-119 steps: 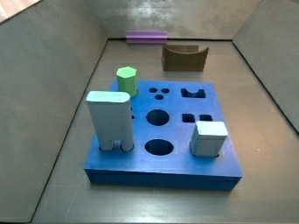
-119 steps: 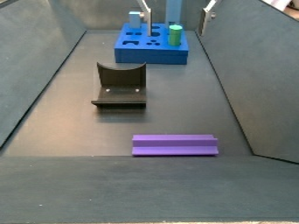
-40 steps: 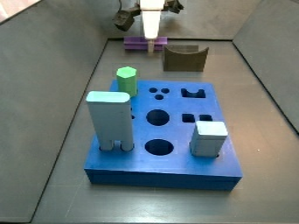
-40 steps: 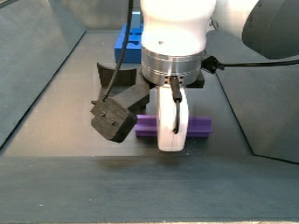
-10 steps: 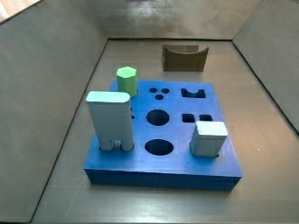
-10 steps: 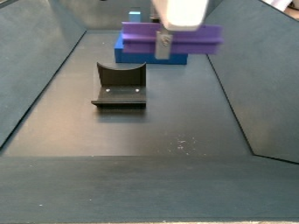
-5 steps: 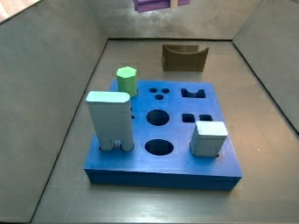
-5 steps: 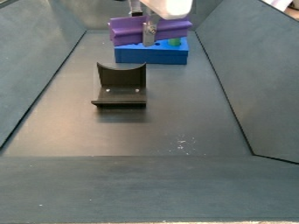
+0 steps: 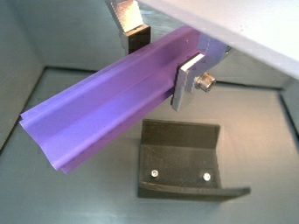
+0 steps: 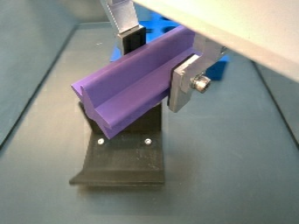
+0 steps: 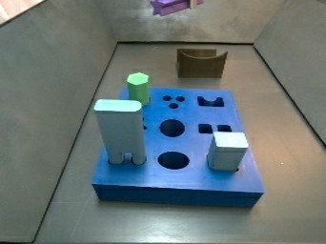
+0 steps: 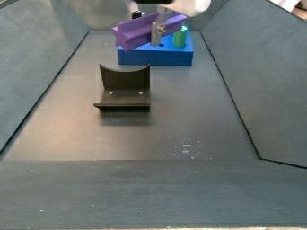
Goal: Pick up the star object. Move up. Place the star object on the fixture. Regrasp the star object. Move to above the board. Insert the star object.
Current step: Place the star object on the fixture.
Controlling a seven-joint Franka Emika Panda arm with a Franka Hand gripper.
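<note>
The hand (image 9: 163,54) is clamped on the star object (image 9: 111,105), its two silver fingers (image 9: 190,79) pressing the purple bar's long sides near the middle, and it hangs in the air above the fixture (image 9: 181,166) — both wrist views show the dark notched block on the floor beneath the bar, with clear space between them. Half a second ago the bar lay nearly level in the hand; now it is tilted, one end higher than the other, in a side view (image 12: 149,30) and also at the top edge of a side view (image 11: 173,6), where only part of it shows. It has also shifted a little since then, sitting slightly farther to the left in the view that looks down the trough. A second ago it hung lower and closer to that camera. The fixture (image 11: 201,63) has not moved, and the board (image 11: 185,152) still carries the green hexagonal peg (image 11: 137,88), the tall pale block (image 11: 117,130) and the small pale block (image 11: 230,150) exactly as before.
</note>
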